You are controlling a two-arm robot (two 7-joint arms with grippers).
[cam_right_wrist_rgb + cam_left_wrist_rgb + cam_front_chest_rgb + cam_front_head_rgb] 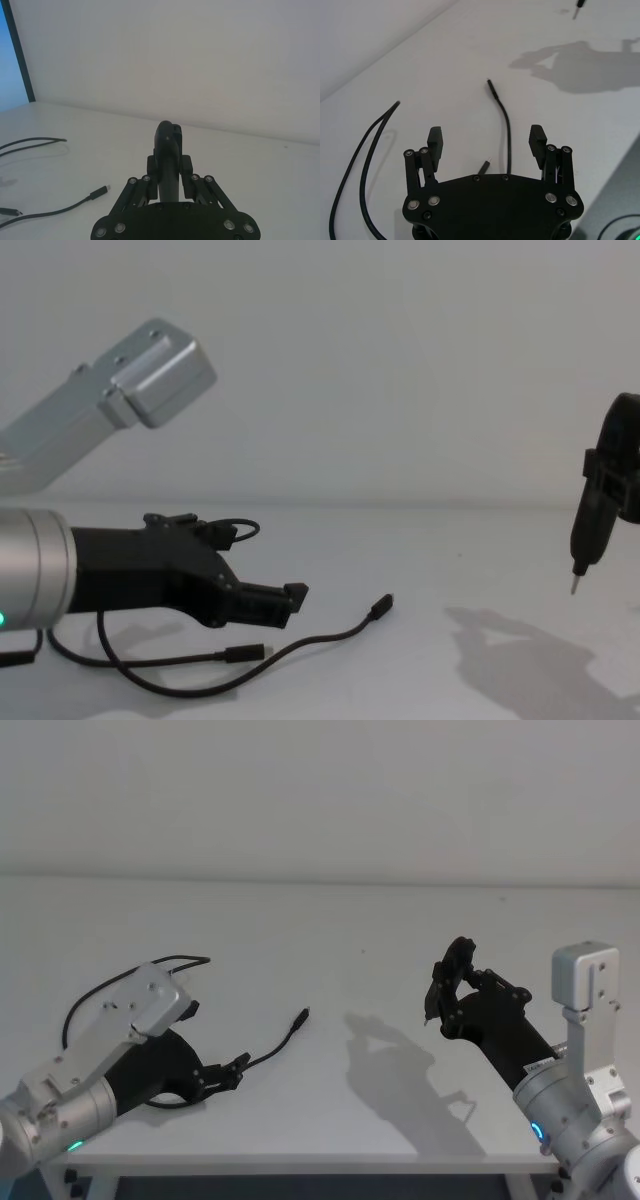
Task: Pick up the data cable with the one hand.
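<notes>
A plain white surface point(330, 940) under a blank wall carries everything. The left claw point(486, 137) hangs low over it with its fingers point(435, 139) spread wide, apparently to straddle the data cable point(507, 125). One strand runs forward out between the fingers, and the loops trail behind and beside the claw. The right claw point(450, 982), well apart and raised, is clamped on a slim pointed tool point(585, 525), seemingly held clear of the work. A small plug point(485, 165) lies just under the left claw.
</notes>
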